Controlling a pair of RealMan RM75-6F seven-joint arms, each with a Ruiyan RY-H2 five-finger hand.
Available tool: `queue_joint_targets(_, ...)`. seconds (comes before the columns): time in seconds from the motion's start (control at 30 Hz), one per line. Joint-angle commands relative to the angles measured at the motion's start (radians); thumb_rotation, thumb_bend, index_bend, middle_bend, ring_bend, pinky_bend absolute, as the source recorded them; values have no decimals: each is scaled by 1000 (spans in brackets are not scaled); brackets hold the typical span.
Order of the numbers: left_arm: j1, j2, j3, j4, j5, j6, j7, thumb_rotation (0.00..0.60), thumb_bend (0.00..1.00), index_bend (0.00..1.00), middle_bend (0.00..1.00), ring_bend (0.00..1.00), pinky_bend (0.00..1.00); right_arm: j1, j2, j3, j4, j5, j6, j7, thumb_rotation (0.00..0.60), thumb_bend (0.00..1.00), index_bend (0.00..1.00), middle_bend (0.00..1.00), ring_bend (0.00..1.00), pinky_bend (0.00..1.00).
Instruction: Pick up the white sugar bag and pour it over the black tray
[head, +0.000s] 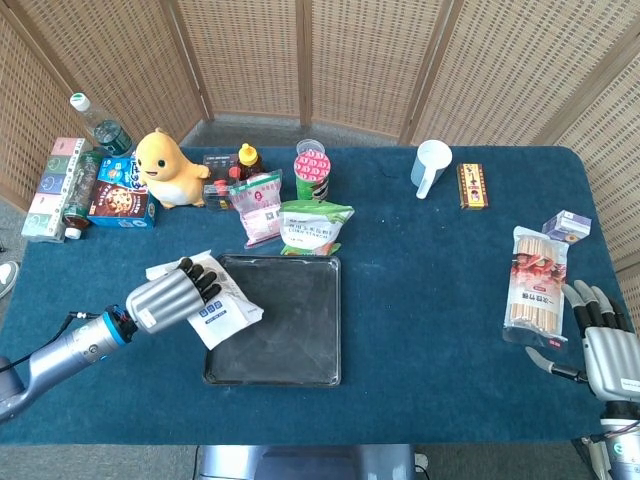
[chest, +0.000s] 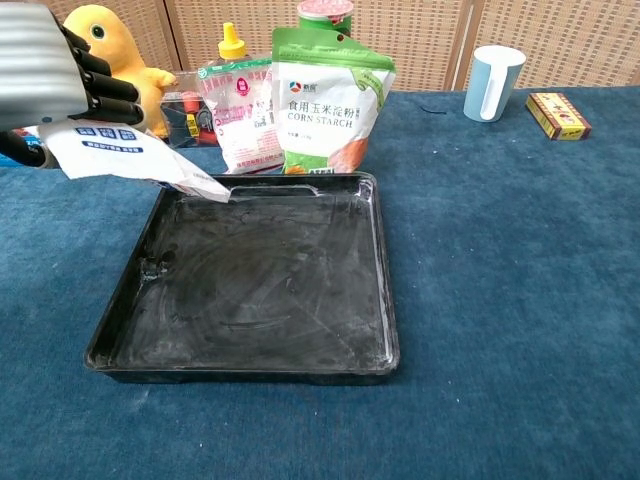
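Note:
My left hand (head: 172, 297) (chest: 48, 70) grips the white sugar bag (head: 222, 310) (chest: 125, 158) from above. The bag is tipped with its lower corner hanging over the left edge of the black tray (head: 290, 320) (chest: 260, 280). No sugar can be seen falling, and the tray's floor looks smeared with white. My right hand (head: 604, 350) rests open at the table's right front corner, beside a long packet (head: 536, 285). The chest view does not show the right hand.
Behind the tray stand a green corn starch bag (head: 313, 226) (chest: 330, 100), a pink pouch (head: 259, 205) and a green can with a red lid (head: 312, 168). A yellow toy (head: 167, 168), boxes and bottles fill the back left. A white cup (head: 431, 167) and small box (head: 472, 185) sit back right.

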Motion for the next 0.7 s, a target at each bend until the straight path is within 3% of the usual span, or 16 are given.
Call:
queue_joint_targets(0.03, -24, 20, 6, -11, 21, -27, 44, 600, 349, 695, 578, 574, 630, 1, 0, 0, 1, 0, -1, 0, 270, 0, 48, 0, 0, 64)
queue_joint_targets(0.43, -65, 24, 25, 11, 90, -48, 160, 600, 363, 744, 598, 574, 630, 1, -3, -1, 0, -1, -1, -7, 269, 0, 48, 0, 0, 64)
queue_joint_targets(0.7, -96, 62, 34, -34, 108, -106, 233, 600, 381, 755, 603, 574, 630, 2, -3, -2, 1, -2, -3, -8, 271, 0, 48, 0, 0, 64)
